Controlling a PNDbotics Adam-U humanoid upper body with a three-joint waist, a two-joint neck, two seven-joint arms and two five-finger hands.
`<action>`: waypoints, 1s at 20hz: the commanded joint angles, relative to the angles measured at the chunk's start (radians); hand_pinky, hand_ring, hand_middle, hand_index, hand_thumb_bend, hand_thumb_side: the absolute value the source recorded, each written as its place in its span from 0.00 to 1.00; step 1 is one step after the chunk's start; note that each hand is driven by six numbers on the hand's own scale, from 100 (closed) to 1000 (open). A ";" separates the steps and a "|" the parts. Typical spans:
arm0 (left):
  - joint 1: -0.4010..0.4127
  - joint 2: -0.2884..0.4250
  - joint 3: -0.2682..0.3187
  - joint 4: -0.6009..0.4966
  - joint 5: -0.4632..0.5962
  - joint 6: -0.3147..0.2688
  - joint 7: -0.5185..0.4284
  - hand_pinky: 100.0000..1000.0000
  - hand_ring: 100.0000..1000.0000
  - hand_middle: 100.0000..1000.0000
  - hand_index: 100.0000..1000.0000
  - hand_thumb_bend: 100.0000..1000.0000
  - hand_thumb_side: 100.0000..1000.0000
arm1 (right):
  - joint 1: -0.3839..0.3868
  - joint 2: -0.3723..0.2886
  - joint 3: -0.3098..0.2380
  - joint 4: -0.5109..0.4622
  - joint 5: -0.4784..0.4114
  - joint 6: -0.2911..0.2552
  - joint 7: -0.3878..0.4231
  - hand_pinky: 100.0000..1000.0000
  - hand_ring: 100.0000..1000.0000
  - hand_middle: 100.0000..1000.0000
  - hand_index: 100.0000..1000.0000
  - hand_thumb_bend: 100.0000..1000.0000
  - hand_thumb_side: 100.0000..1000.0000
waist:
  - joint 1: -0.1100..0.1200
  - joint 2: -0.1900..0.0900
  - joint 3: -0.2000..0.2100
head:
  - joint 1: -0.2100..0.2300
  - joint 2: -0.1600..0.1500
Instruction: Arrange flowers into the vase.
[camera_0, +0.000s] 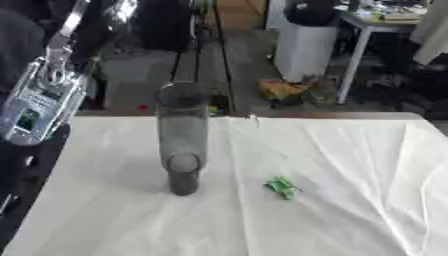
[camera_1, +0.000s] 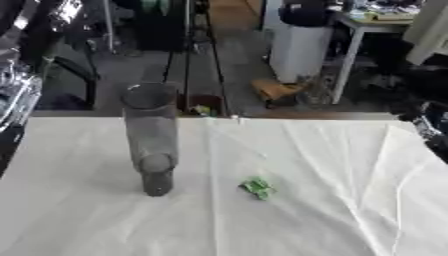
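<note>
White tablecloth (camera_0: 350, 165), upright vase (camera_0: 182, 140), green scrap (camera_0: 282, 187)

Translucent grey smooth glass-like vase (camera_0: 182, 137), creased matt white tablecloth (camera_0: 332, 165), small glossy green scrap (camera_0: 282, 187)

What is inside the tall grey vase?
The vase stands upright on the white cloth. No flowers stick out of its rim. Its dark inside can be seen. A small green thing lies beside it.
</note>
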 joint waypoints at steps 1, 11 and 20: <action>-0.040 -0.005 0.029 -0.013 0.108 -0.005 0.059 0.00 0.00 0.00 0.13 0.35 0.65 | -0.020 -0.018 -0.001 -0.022 -0.012 -0.001 0.005 0.77 0.78 0.62 0.73 0.00 0.83 | 0.002 -0.009 -0.006 | 0.004 -0.011; -0.042 -0.014 0.054 -0.060 0.359 -0.147 0.186 0.00 0.00 0.00 0.14 0.54 0.60 | -0.017 -0.013 -0.004 -0.030 -0.015 0.006 0.008 0.77 0.78 0.62 0.73 0.00 0.83 | 0.005 -0.009 -0.019 | 0.003 -0.017; -0.036 -0.014 0.044 -0.049 0.386 -0.274 0.192 0.00 0.00 0.00 0.13 0.51 0.65 | -0.015 -0.011 -0.007 -0.035 -0.018 0.009 0.009 0.77 0.78 0.62 0.73 0.00 0.83 | 0.006 -0.008 -0.023 | 0.000 -0.018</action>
